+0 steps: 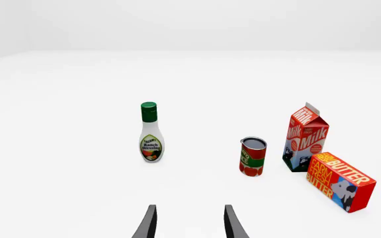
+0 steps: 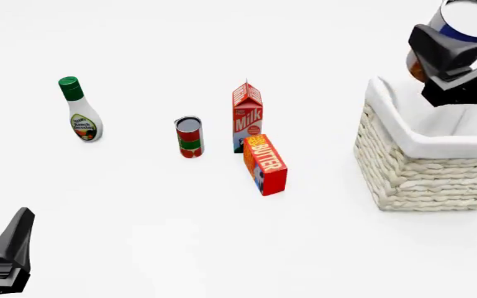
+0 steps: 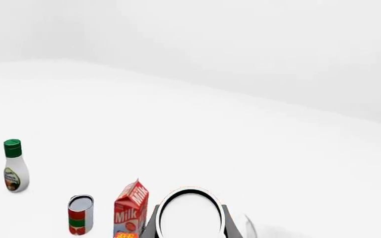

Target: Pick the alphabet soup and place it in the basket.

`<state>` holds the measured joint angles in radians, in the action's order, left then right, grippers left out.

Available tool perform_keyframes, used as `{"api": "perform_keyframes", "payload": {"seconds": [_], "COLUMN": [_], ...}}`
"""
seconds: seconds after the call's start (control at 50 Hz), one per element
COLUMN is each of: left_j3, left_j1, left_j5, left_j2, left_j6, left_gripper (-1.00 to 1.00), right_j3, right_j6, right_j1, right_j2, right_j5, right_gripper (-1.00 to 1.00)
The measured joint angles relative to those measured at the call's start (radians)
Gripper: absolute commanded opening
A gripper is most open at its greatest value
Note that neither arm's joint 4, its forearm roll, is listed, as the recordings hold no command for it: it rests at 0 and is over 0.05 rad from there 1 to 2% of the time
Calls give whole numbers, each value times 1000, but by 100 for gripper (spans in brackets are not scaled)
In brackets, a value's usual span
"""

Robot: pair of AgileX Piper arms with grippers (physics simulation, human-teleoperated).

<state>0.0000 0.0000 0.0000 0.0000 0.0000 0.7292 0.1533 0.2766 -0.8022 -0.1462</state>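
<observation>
Soup can aloft over the basket, clamped in my right tool.

My right tool (image 2: 458, 43) grips the alphabet soup (image 2: 469, 18) between its fingers, silver-white top up, raised above the far side of the basket (image 2: 425, 167), which stands at the right of the tabletop (image 2: 181, 236). My left tool (image 1: 189, 223) hangs low at the near left with its fingers spread apart, holding nothing. Across the tabletop stand a ranch dressing bottle (image 2: 79, 110) at far left, a red and green can (image 2: 189, 137), and a milk carton (image 2: 247, 117) with a butter box (image 2: 265, 164) just beside it.
</observation>
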Motion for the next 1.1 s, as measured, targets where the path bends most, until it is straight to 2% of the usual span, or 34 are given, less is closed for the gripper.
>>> {"api": "perform_keyframes", "payload": {"seconds": [0.44, 1.1], "left_j3": [0, 0], "left_j1": [0, 0], "left_j5": [0, 0], "left_j2": [0, 0], "left_j6": [0, 0], "left_gripper": [100, 100], "right_j3": [52, 45], "right_j6": [12, 46], "right_j1": [-191, -362], "right_j2": [-8, -125], "right_j5": [62, 66], "right_gripper": [-100, -100]}}
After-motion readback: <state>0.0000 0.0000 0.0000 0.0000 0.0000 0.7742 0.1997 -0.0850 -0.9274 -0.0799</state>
